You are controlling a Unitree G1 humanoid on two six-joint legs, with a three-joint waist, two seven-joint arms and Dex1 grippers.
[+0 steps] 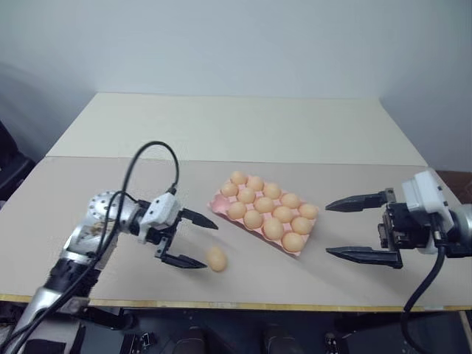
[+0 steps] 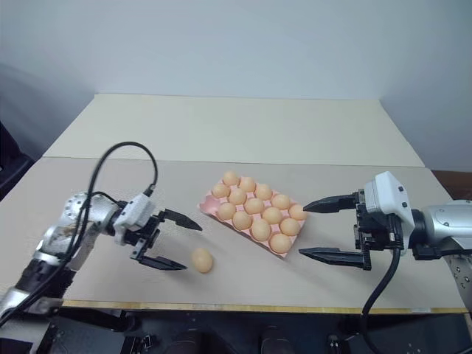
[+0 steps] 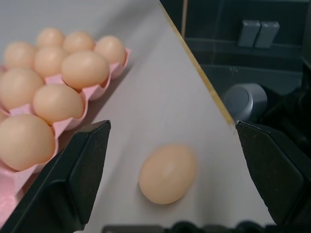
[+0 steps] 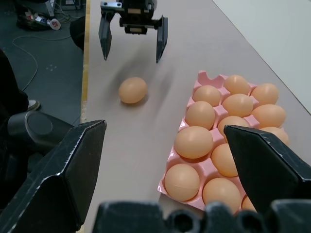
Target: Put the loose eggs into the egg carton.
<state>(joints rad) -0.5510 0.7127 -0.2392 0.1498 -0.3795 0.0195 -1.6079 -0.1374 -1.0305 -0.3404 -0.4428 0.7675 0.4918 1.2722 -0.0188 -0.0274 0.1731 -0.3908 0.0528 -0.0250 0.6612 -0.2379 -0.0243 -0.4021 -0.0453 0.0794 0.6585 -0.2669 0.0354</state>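
On table [image 1: 88,192], near front edge: one loose egg [image 1: 216,259] beside carton [image 1: 218,201], one corner cup vacant. Left gripper [image 1: 198,242] wide open, empty, just short of egg. Right gripper [image 1: 345,229] wide open, empty. Egg judged light, smooth, brittle, prone to roll; grip across midsection, gently.

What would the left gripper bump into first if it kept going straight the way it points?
Most likely the loose egg on the table: it lies right ahead between the open left gripper fingers. The carton sits off to one side.
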